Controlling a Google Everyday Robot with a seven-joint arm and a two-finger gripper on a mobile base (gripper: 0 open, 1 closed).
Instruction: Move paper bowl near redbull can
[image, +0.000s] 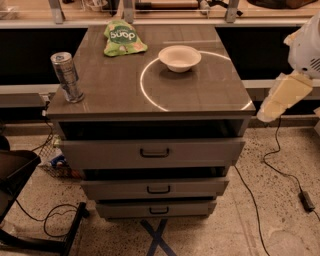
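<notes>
Camera view (only view). My gripper (281, 98) hangs at the far right edge of frame, off the cabinet's right side and above the level of its top (115, 95). It shows as a pale cream piece under a white arm section. Open or closed: open.

Bowl (179, 57): off-white, upright, on the rear-center part of the top. It sits well to the left of my gripper and farther back. Between the two there is only bare top and the cabinet's right edge; nothing stands in the way.

Can (66, 76): slim, silver-grey, upright, at the front-left corner of the top, close to the left edge. It is well apart from the bowl, w/ bare top between them, and it is the item farthest from my gripper.

Other items: a green snack bag (123, 38) lies flat at the rear left, just left of the bowl, not touching it. A thin white ring (142, 90) is marked on the top; the bowl sits on its upper-left arc. Below the top are three drawers (152, 152) w/ dark handles, each pulled out a bit. On the floor: a black cable (272, 165) at right running to a small black box (306, 201), a blue tape cross (157, 239) in front, and a dark chair (15, 172) at left.
</notes>
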